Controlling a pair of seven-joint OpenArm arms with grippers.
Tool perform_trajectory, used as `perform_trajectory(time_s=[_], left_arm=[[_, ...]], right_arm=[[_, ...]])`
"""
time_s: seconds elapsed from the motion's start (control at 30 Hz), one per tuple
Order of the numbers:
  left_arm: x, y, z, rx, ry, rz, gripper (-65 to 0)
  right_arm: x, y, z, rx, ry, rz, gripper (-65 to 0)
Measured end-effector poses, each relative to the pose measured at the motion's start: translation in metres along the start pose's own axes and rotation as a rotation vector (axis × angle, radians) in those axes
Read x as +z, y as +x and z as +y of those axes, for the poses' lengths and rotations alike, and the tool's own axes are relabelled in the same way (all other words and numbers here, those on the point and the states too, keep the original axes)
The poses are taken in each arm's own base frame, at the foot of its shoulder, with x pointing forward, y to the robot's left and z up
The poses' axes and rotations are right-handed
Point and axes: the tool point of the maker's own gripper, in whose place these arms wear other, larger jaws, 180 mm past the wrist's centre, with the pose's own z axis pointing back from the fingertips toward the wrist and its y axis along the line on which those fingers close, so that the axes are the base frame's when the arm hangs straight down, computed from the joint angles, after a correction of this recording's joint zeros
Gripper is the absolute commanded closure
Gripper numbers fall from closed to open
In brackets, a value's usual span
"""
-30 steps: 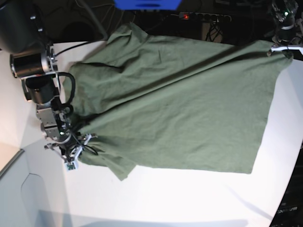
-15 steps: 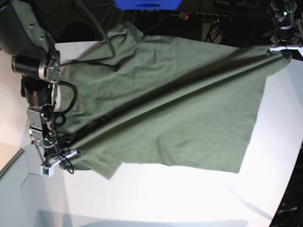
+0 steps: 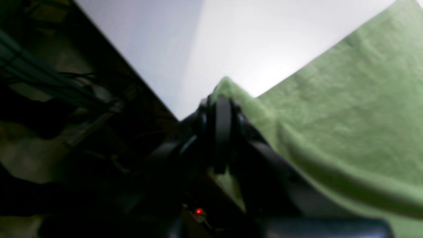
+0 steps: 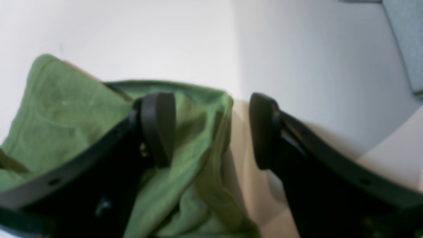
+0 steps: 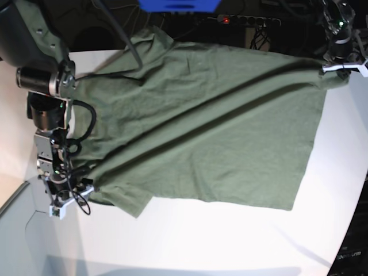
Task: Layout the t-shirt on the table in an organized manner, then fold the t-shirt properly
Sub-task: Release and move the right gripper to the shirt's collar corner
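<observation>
Right tool [image 4: 211,130] first: its pads stand wide apart, let go, with a bunched corner of the olive t-shirt [image 5: 207,126] lying under and against the near pad, nothing pinched. From there the shirt spreads away across the white bench [image 5: 230,241], mostly flat with long diagonal creases. At the far end the left tool [image 3: 220,99] is clenched on a hem corner. Fabric looks soft, light and floppy, so it'll sag and wrinkle; I'd grab it at corners or shoulder seams, never mid-panel.
</observation>
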Motion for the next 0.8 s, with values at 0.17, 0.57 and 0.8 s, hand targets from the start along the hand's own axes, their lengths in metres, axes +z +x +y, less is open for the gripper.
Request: perform_trajectory(time_s=[0.17, 0.57, 0.8], left_arm=[[-0.003, 0.005, -0.005, 0.010, -0.004, -0.013, -0.1], [-0.009, 0.016, -0.013, 0.012, -0.017, -0.040, -0.1], [-0.015, 0.026, -0.023, 0.030, -0.031, -0.063, -0.1]], right_arm=[[0.022, -0.004, -0.019, 0.056, -0.030, -0.068, -35.6], [0.099, -0.101, 0.028, 0.214, 0.134, 0.108, -35.5], [0.083, -0.122, 0.044, 0.197, 0.171, 0.173, -35.4]])
